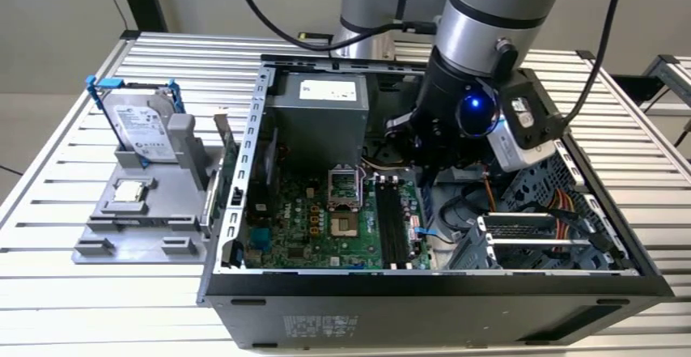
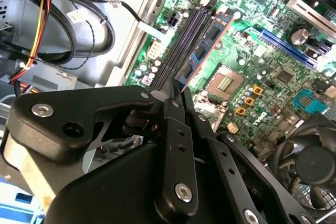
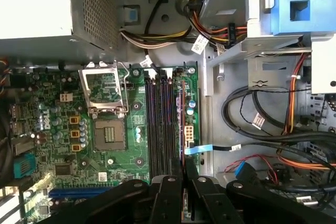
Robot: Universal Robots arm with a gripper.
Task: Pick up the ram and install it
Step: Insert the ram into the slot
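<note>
Gripper pinched shut on ram, stick half-hidden by fingers; held above mobo inside case.

The exterior view looks down from high in front of the open case, taking in the table around it. Both wrist views hang close above the motherboard, looking past black linkage at its slots, their shared ground.
</note>
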